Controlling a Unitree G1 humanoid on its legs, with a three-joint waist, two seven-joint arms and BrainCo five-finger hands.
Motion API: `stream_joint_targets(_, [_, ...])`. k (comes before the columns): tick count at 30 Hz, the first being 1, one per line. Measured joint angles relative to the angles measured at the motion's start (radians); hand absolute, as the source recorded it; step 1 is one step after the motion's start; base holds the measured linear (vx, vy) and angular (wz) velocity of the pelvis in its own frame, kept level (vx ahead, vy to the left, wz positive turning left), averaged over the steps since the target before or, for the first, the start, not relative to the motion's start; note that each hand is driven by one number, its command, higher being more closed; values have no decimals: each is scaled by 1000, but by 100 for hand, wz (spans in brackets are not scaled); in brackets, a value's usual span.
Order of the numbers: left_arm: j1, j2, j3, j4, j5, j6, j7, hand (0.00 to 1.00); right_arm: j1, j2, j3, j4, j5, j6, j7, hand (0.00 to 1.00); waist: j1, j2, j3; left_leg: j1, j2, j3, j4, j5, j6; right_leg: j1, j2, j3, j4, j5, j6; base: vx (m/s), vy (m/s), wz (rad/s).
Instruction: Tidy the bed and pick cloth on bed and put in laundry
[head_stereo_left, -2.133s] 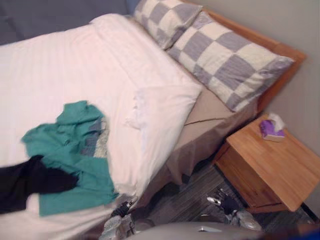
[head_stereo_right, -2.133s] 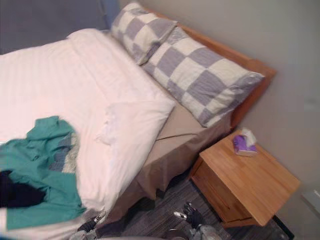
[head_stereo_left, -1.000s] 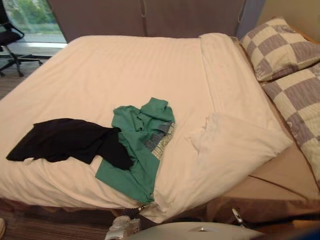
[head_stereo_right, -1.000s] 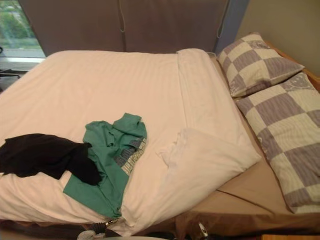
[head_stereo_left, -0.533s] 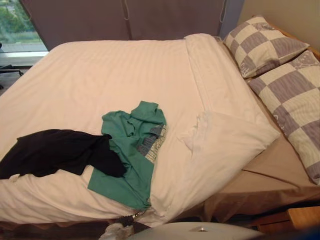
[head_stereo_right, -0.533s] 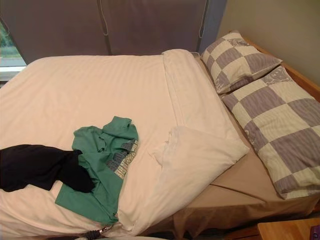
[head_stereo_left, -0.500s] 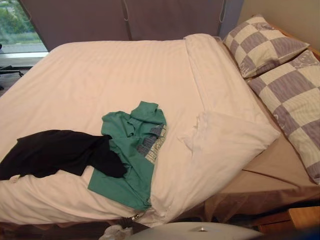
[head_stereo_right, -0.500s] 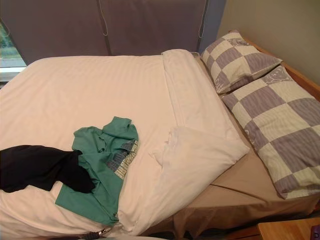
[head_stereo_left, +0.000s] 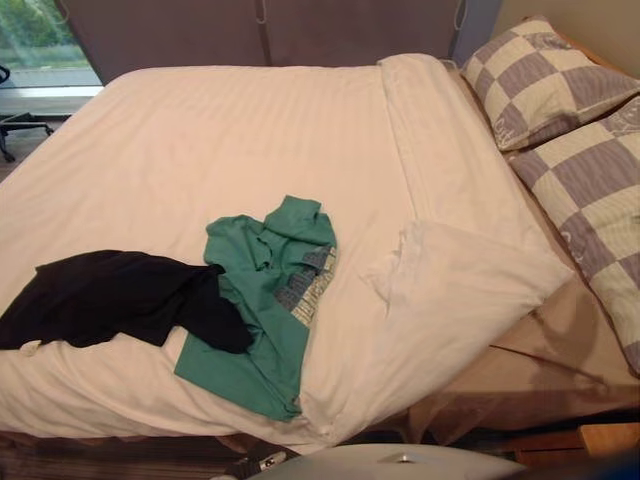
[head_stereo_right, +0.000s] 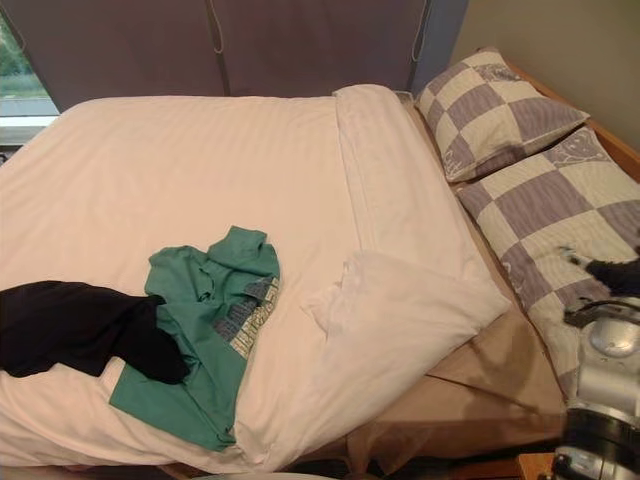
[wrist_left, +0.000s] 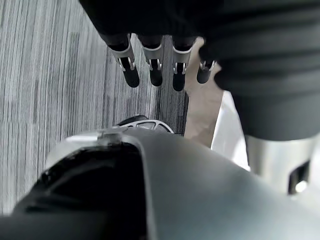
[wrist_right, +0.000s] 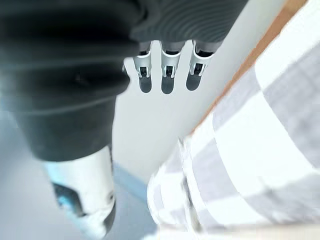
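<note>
- The left hand (wrist_left: 155, 70) is nearest, low over the floor (wrist_left: 45, 75) on the near side of the shirt. Its fingers hang straight and slack with nothing in them.
- The shirt (head_stereo_left: 262, 262), green and crumpled, lies on the duvet (head_stereo_left: 250, 130) at the near edge of the bed (head_stereo_left: 470, 410), its hem close to the drop.
- The black cloth (head_stereo_left: 110, 295) lies left of the shirt, and one end overlaps the shirt's lower left part.
- Just right of the shirt the duvet's corner (head_stereo_left: 460, 290) is turned back in a lump. This bares the tan sheet (head_stereo_left: 560, 330) further right.
- The right hand (wrist_right: 168, 75) is well to the right of the shirt, above the nearer of the pillows (head_stereo_left: 600, 190). Its fingers are stretched out and empty.
- The two checked pillows sit right of and beyond the shirt, side by side and touching.
- Beyond the shirt the duvet lies flat and smooth up to the far edge.
- Progress, as I judge it:
  - The task is barely begun.
  - Both cloths lie on the bed and neither hand has taken one.
  - The turned corner is not yet spread over the sheet.
  - I cannot tell where the laundry is.
</note>
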Motion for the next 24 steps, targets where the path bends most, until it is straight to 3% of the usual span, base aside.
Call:
stream_joint_targets(5, [-2, 22, -33, -23, -3, -5, 25, 0, 23, 49, 171, -18, -92, -7, 8, 0, 3, -16, 14, -38, 0, -3, 9, 1, 2, -46, -2, 7, 24, 0, 0, -37, 2, -1])
stream_joint_targets(8, [-17, 44, -35, -41, -39, -6, 42, 0, -15, 82, 253, -21, -130, 5, -19, 0, 11, -43, 66, -85, 0, -32, 40, 6, 11, -69, -11, -7, 34, 0, 0, -112, -29, 22])
stream_joint_targets(10, [-49, 53, -35, -44, -40, -6, 46, 0, -59, 93, 273, -18, -130, 15, -40, 0, 20, -53, 104, -129, 0, -49, 64, 9, 17, -97, -15, -6, 40, 7, -6, -140, -29, 26])
stream_joint_targets(16, [-120, 60, -33, -53, -68, -12, 65, 0, -242, 93, 330, -2, -130, 18, -96, 0, 55, -46, 204, -228, 9, -69, 116, 15, 31, -155, -13, 8, 22, 55, -13, -76, 2, 12])
stream_joint_targets(20, [-172, 79, -28, -72, -67, -13, 68, 0, -355, 81, 358, 27, -130, 17, -109, 0, 70, -67, 264, -308, 20, -100, 178, 5, 40, -186, -11, 22, 11, 81, -16, -66, 28, 20])
stream_joint_targets(24, [-208, 95, -24, -106, -66, -7, 88, 0, -451, 71, 410, 56, -130, 45, -116, 0, 97, -77, 327, -378, 46, -126, 241, -7, 50, -203, 5, 43, -17, 145, -20, -81, 47, 16])
